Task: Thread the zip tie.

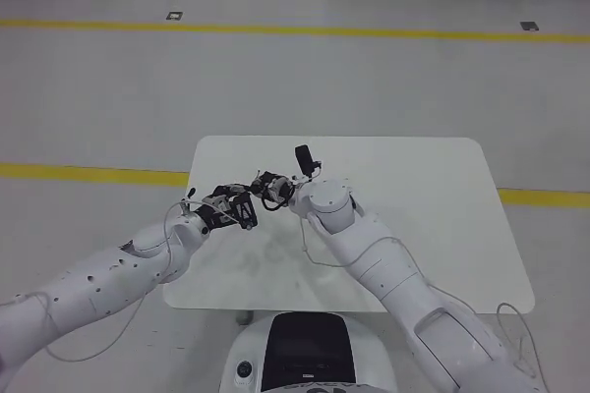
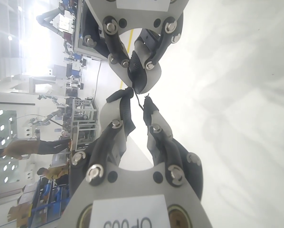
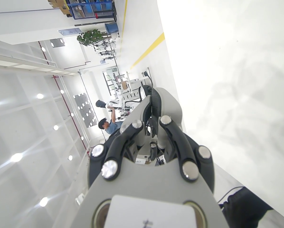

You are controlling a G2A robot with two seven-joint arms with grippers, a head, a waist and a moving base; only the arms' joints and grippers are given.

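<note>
1. Hovering over the white tabletop (image 1: 413, 216), both arms meet tip to tip toward 9 o'clock from its middle in the top view. The left arm comes in from about 8 o'clock and the right arm from about 5 o'clock.
2. The left end effector (image 1: 241, 208) sits just beside the right end effector (image 1: 273, 187), which lies at about 2 o'clock from it.
3. Seen from the left wrist, the left end effector (image 2: 136, 97) has its two dark-padded fingers (image 2: 126, 110) slightly apart, with a pale gap between them.
4. The right end effector (image 2: 137, 81) faces it head-on. Its pads are pressed together, and the thin black zip tie (image 2: 139, 102) comes out of their tip, so it is clamped on the tie.
5. The zip tie's free strand runs from that pinch down into the gap of the left end effector, close to one of its fingertips. Whether it touches that pad is too fine to tell.
6. From the right wrist, the right end effector (image 3: 153, 106) shows its pads closed together, held above the bright tabletop (image 3: 227, 48).
</note>
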